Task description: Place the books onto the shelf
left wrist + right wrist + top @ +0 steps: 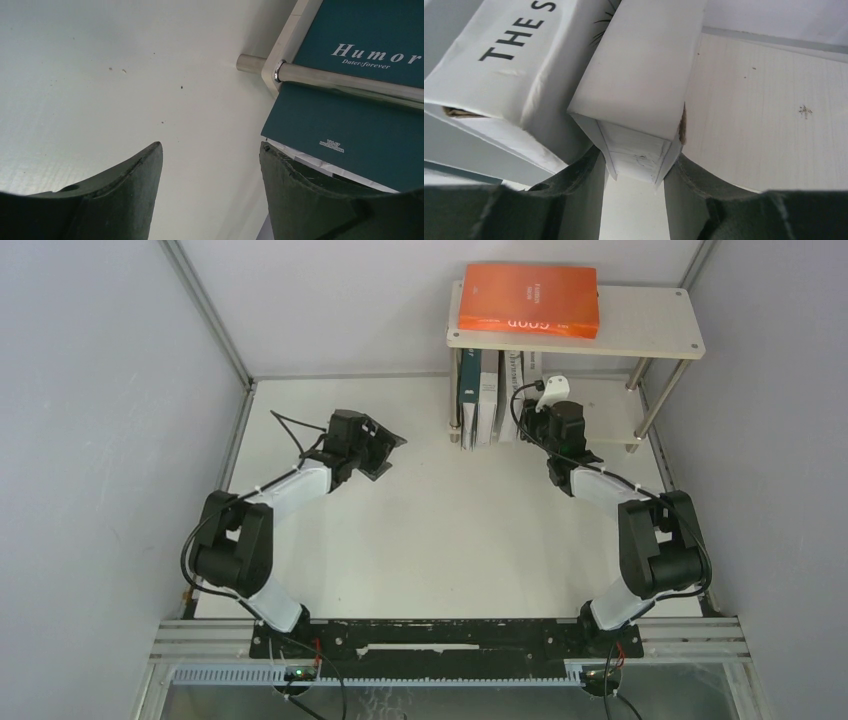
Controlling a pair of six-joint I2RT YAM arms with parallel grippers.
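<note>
- The shelf [650, 325] stands at the far right of the desk [450, 530], against the back wall.
- An orange book [528, 298] lies flat on the shelf's top board, toward its left end.
- The other books stand upright in a row on the lower board [764, 115], at its left end; the teal book [467, 400] is leftmost, with white ones to its right.
- The right claw [636, 155] reaches into the right end of that row. Its fingers press on both sides of a plain book [644, 75] and grip it by the near edge.
- Just left of the plain book, a lettered book [509, 65] leans against it; its cover shows "THE S".
- To the right of the plain book the lower board is bare.
- The left claw [210, 145] hovers over the desk left of the shelf, its jaws wide apart and holding nothing.
- In the left wrist view the teal book's cover reads "Humor", and a metal leg [350, 82] of the shelf crosses in front of it.
</note>
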